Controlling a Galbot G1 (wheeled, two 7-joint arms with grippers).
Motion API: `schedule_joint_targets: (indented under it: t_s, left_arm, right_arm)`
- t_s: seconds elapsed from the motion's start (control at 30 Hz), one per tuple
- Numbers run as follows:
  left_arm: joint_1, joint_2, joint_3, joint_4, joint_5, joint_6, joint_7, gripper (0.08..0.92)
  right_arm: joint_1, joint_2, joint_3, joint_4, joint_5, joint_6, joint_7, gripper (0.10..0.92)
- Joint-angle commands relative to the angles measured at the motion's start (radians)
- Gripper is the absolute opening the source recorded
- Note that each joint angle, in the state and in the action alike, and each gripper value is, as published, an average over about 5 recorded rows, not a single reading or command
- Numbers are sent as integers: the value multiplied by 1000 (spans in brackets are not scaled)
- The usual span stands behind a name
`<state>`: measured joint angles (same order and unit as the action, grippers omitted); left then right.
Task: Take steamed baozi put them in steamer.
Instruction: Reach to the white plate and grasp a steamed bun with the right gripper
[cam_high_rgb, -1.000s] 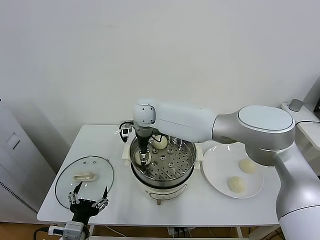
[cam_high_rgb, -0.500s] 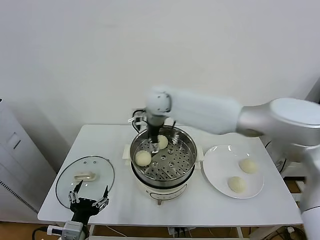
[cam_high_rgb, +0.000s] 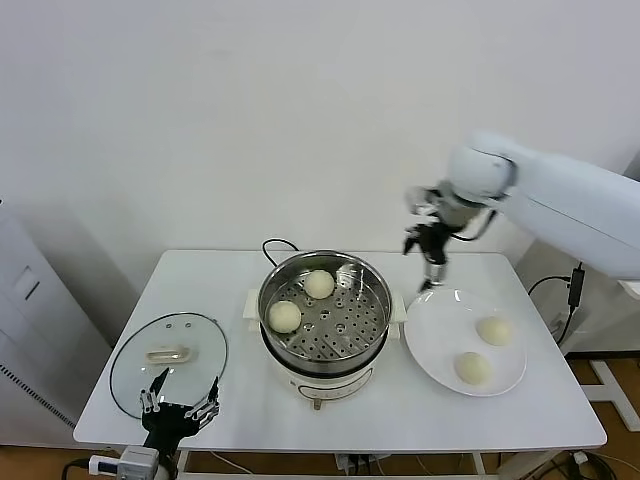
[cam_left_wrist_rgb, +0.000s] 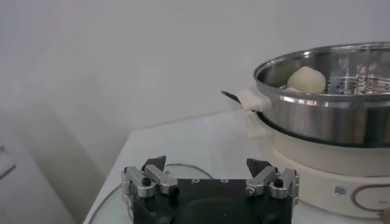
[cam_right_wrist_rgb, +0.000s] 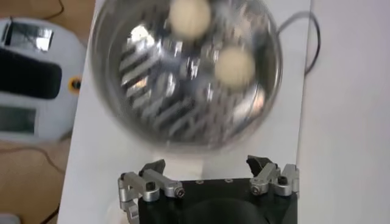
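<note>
White table (cam_high_rgb: 200, 290) against a pale wall, steamer (cam_high_rgb: 324, 313) at its centre. Two steamed baozi on the perforated tray inside: one (cam_high_rgb: 319, 284) toward the wall, one (cam_high_rgb: 285, 316) on the robot's left. Two more (cam_high_rgb: 494, 331) (cam_high_rgb: 473, 368) on the white plate (cam_high_rgb: 430, 345) just right of the steamer. Right gripper (cam_high_rgb: 431, 266) raised above the plate's far edge, fingers spread, empty. Left gripper (cam_high_rgb: 180, 405) parked low at the near edge by the glass lid (cam_high_rgb: 168, 358), fingers apart, holding nothing
</note>
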<state>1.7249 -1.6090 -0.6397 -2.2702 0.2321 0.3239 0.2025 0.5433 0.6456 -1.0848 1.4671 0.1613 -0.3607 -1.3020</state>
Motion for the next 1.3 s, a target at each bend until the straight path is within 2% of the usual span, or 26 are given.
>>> schedule_joint_targets:
  t_s: [0.03, 0.4, 0.67, 0.93, 1.3]
  left_arm:
    - [11, -14, -5, 25, -22, -6, 4, 823]
    - [24, 2, -12, 51, 8, -22, 1, 823]
    - [29, -2, -14, 58, 16, -20, 5, 823]
    - [29, 2, -14, 63, 15, -20, 4, 823]
    - [33, 8, -11, 58, 15, -21, 4, 823]
  right_arm:
    - [-369, -235, 255, 19, -212, 176, -45, 823]
    - [-621, -123, 451, -134, -367, 280, -46, 823]
    - [-710, -84, 486, -157, -421, 257, -36, 823]
    - [-797, -28, 562, -204, -438, 235, 39, 823]
    - [-810, 27, 610, -216, -452, 191, 79, 823]
